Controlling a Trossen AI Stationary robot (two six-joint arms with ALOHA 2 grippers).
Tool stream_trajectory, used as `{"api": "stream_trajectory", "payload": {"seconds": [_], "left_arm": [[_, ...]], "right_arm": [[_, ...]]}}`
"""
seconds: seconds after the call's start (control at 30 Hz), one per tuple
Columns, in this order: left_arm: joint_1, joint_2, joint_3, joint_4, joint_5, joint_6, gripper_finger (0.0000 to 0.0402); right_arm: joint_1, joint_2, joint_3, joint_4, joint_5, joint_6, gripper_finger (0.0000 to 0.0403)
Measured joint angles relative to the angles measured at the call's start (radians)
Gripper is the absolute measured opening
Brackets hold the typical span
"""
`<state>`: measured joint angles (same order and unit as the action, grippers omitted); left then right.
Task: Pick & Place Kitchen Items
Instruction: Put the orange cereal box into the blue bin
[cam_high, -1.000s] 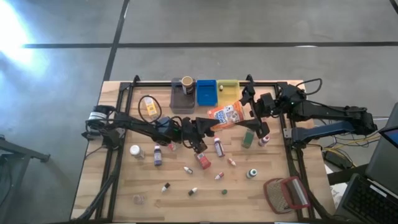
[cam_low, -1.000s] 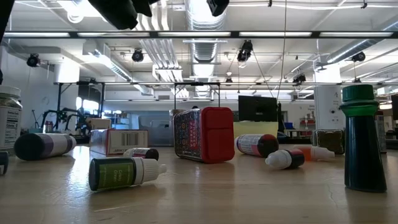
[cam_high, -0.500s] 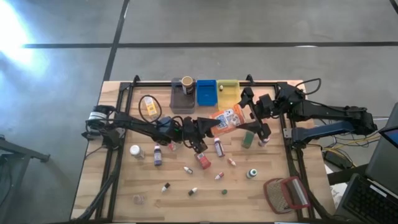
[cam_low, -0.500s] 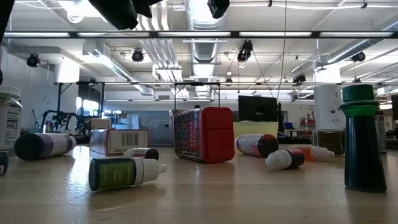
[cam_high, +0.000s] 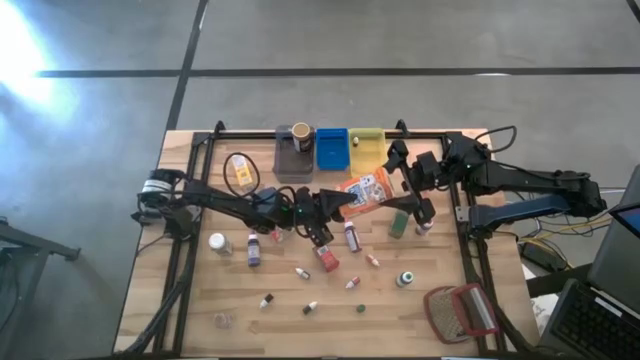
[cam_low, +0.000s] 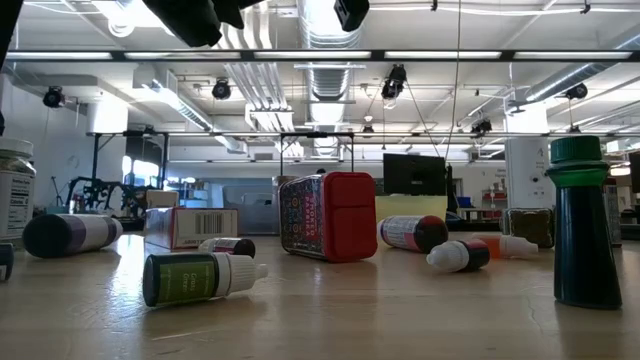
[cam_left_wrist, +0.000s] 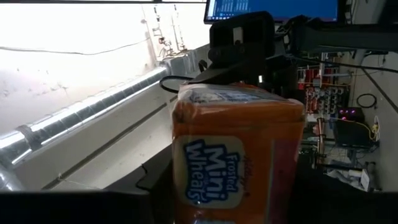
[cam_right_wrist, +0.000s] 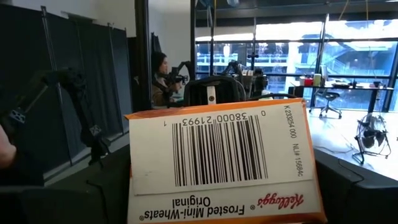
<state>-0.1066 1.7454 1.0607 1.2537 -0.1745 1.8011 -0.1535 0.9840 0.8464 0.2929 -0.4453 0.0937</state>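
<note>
The orange cereal box (cam_high: 364, 188) is hanging in the air above the middle of the bench (cam_high: 230, 300), just in front of the row of bins, and both arms are meeting at it. The right claw (cam_high: 392, 182) is gripping the box's right end, its fingers clamped across the width, which is why the barcode end is filling the right wrist view (cam_right_wrist: 224, 158). The left claw (cam_high: 338, 200) is reaching in from the opposite side, with the printed front of the box (cam_left_wrist: 233, 155) looming close in the left wrist view. Its fingers appear to be bracketing the box's left end, but I cannot tell whether they are already pressing on it or standing just off it. This reads as a hand-over between the arms, probably so the box can be passed toward a bin that one arm reaches better.

The grey bin (cam_high: 294, 155), blue bin (cam_high: 331, 150) and yellow bin (cam_high: 367, 143) are lining the far edge. A jar (cam_high: 300, 133) is sitting in the grey one.

Many items are still waiting on the bench. A red packet (cam_low: 328, 216) is standing upright, a green bottle (cam_low: 583, 222) is standing at the right, and small dropper bottles (cam_low: 203, 277) are lying on their sides around them. A red-framed mesh object (cam_high: 460, 312) is resting at the near right corner.
</note>
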Motion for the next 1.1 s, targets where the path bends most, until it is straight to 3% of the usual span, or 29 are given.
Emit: {"api": "stream_trajectory", "payload": {"seconds": [0.53,0.77,0.9,1.1], "left_arm": [[0.000,0.000,0.000,-0.006,-0.022,0.002,0.0168],[-0.001,0.000,0.000,0.001,-0.114,-0.002,0.0168],[-0.001,0.000,0.000,0.003,-0.168,-0.091,0.0168],[0.001,0.000,0.009,0.010,-0.366,-0.212,0.0168]], "right_arm": [[-0.001,-0.009,0.000,0.002,0.029,0.008,0.0365],[-0.036,-0.094,0.001,-0.065,0.031,0.003,0.0366],[-0.085,-0.162,0.001,-0.168,0.032,0.001,0.0366],[-0.152,-0.251,0.001,-0.318,0.067,0.001,0.0366]]}}
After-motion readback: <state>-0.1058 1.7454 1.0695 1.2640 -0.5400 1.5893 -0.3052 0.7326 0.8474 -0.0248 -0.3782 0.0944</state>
